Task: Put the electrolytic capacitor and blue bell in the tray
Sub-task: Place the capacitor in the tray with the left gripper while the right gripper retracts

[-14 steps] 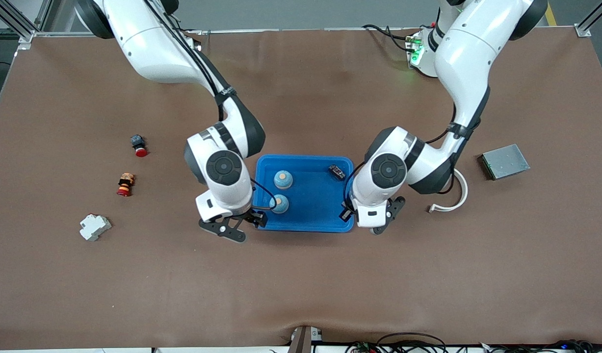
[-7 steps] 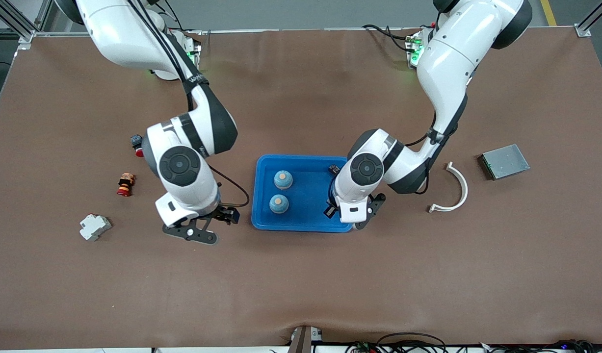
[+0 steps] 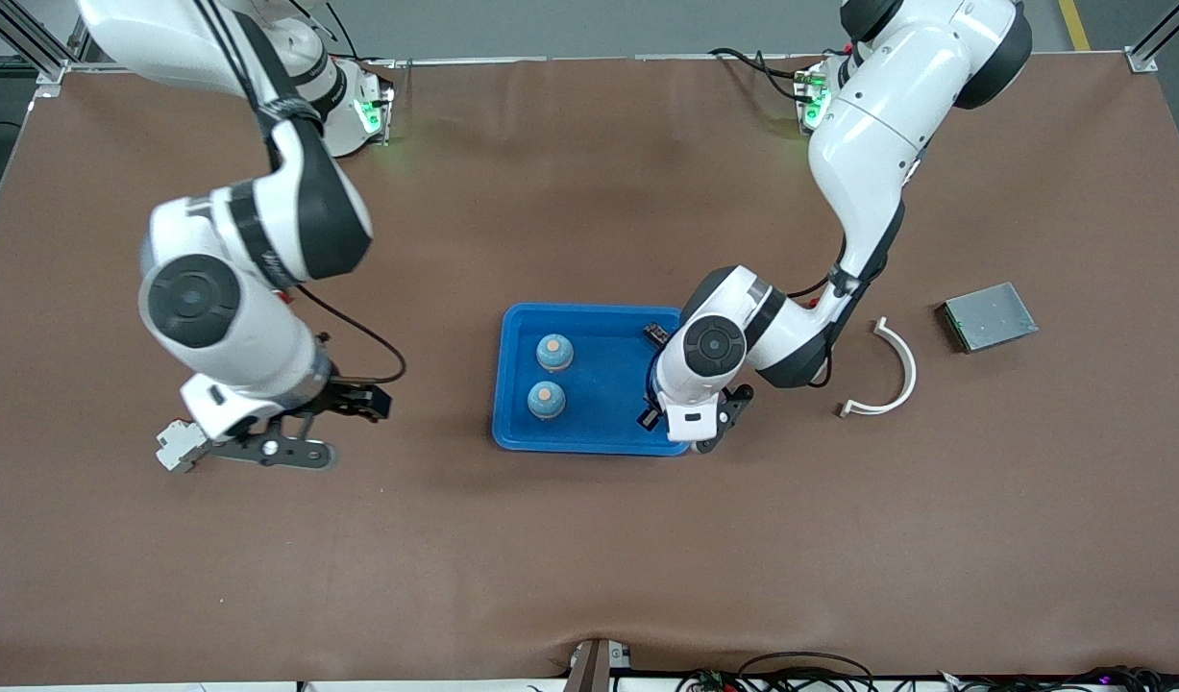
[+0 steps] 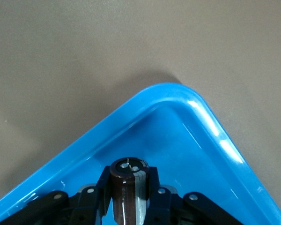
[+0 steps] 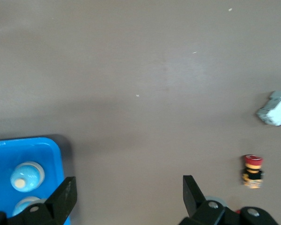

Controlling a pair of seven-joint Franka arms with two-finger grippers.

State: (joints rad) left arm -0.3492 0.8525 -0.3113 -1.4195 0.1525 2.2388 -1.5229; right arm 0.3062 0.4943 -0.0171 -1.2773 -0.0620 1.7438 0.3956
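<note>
The bright-blue tray point(image 3: 599, 440) lies mid-table with two blue bells point(image 3: 554, 352) point(image 3: 546, 399) standing in it. My left gripper point(image 3: 683, 428) hangs over the tray's corner nearest the front camera at the left arm's end. It is shut on the electrolytic capacitor point(image 4: 128, 171), a dark brown cylinder between the fingers of the left gripper point(image 4: 129, 186), above the tray's floor point(image 4: 178, 140). My right gripper point(image 3: 320, 428) is open and empty over bare table toward the right arm's end. In the right wrist view the right gripper point(image 5: 129, 192) has the tray's corner point(image 5: 4, 147) and a bell point(image 5: 27, 176) to one side.
A small dark part point(image 3: 657, 334) lies in the tray beside the left arm. A white block point(image 3: 178, 444) sits under the right hand's edge. A red push-button point(image 5: 253, 171) lies near it. A white curved strip point(image 3: 887, 370) and a grey metal plate point(image 3: 990, 316) lie toward the left arm's end.
The right arm swung away from the tray toward its own end of the table, fingers still open. The left gripper shifted in over the tray's corner, still holding the capacitor.
</note>
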